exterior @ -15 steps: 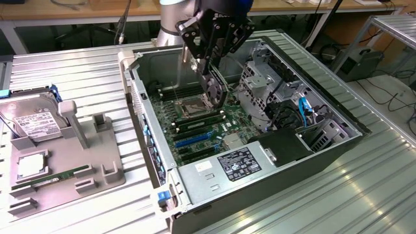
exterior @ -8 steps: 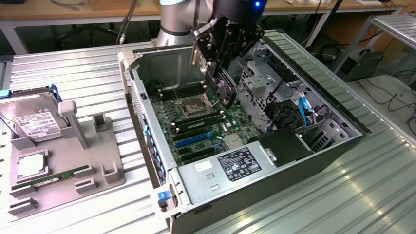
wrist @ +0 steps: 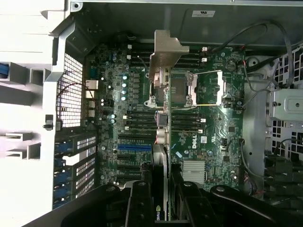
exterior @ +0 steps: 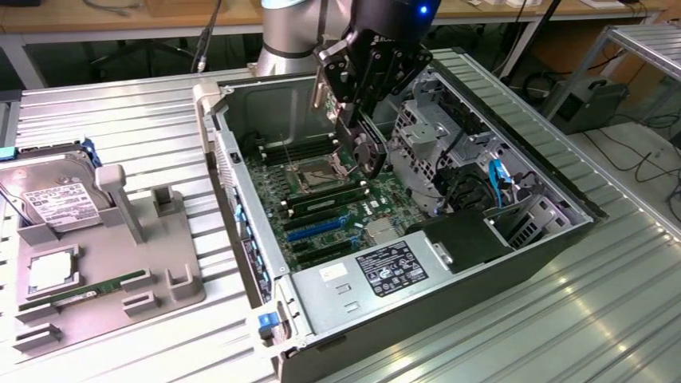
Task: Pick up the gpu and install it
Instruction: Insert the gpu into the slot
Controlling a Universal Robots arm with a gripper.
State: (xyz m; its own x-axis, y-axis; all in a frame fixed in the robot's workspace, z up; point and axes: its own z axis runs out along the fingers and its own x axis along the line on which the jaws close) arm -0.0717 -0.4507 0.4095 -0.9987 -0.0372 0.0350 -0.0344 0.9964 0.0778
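holding the gpu (wrist: 161, 135) edge-on in the closed gripper (wrist: 162, 191), above the motherboard (wrist: 215, 130) inside the open computer case (exterior: 548, 171).

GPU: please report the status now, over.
End effector shut on gpu. Gpu edge-on above motherboard, inside open case. Blue cable off to side, not touching.

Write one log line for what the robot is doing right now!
jaws: shut on gpu | gpu: held on edge over motherboard inside open computer case | state: not yet in a slot
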